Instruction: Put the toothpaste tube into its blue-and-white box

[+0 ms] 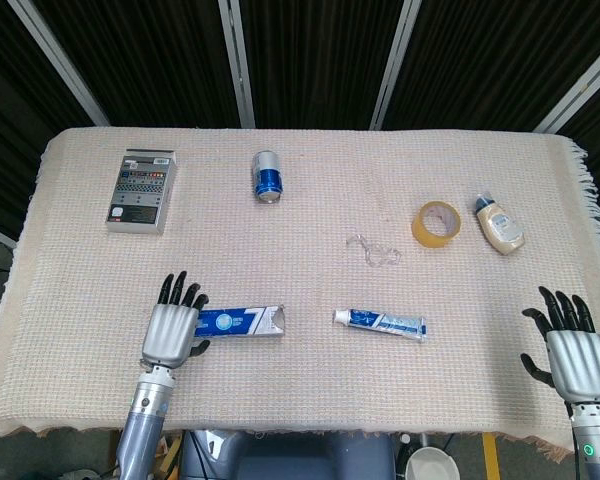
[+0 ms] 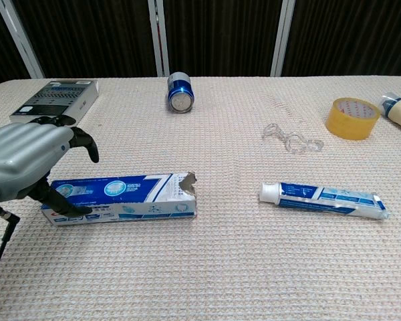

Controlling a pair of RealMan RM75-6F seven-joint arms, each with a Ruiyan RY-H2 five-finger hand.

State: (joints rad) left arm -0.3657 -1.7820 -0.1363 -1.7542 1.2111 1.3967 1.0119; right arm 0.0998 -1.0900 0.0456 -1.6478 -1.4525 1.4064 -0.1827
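The blue-and-white toothpaste box (image 1: 242, 322) (image 2: 123, 196) lies flat near the table's front, its torn open end facing right. The toothpaste tube (image 1: 380, 322) (image 2: 324, 198) lies to the right of it, white cap pointing at the box, with a gap between them. My left hand (image 1: 170, 332) (image 2: 21, 160) hovers over the box's left end with its fingers spread. In the chest view its thumb lies against the box's front left corner. My right hand (image 1: 578, 358) stays at the front right corner, fingers apart, holding nothing, far from the tube.
A grey flat box (image 1: 140, 190) sits at the back left and a blue can (image 1: 268, 176) lies behind the toothpaste box. A clear plastic piece (image 1: 372, 250), a yellow tape roll (image 1: 438, 221) and a small cream bottle (image 1: 498, 224) are at the back right.
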